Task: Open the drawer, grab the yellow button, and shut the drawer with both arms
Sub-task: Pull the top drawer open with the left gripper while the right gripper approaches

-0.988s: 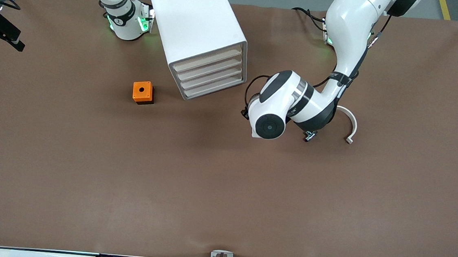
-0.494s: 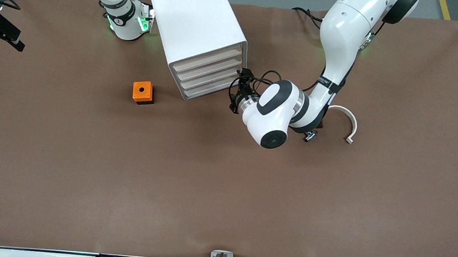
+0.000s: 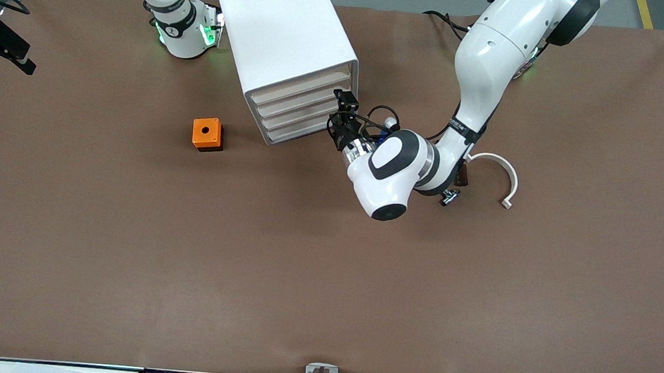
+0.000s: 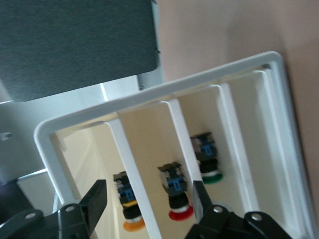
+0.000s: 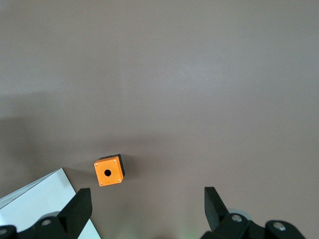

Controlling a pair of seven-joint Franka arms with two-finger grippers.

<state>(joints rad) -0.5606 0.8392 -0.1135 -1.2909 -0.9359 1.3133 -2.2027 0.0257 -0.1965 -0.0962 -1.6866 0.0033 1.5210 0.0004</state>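
Observation:
The white cabinet [image 3: 285,28] stands near the robots' bases, all four drawers pushed in. The uppermost drawer [image 3: 301,87] is shut. My left gripper [image 3: 342,115] is at the cabinet's front, at the edge toward the left arm's end. In the left wrist view my left gripper [image 4: 148,188] is open, its fingers apart before the cabinet's front frame [image 4: 149,97]. Inside shows the button [image 4: 130,209] with an orange cap, partly covered by a white bar. My right gripper [image 5: 147,196] hangs open high over the table and holds nothing.
A red-capped button [image 4: 177,196] and a green-capped one [image 4: 209,162] sit in neighbouring compartments. An orange box with a hole [image 3: 207,133] [image 5: 109,171] stands beside the cabinet toward the right arm's end. A white curved piece [image 3: 502,170] and a small metal part [image 3: 448,197] lie by the left arm.
The left arm has turned its wrist and carried its gripper from beside the cabinet up to the drawer fronts. The right arm, cabinet and orange box have not moved.

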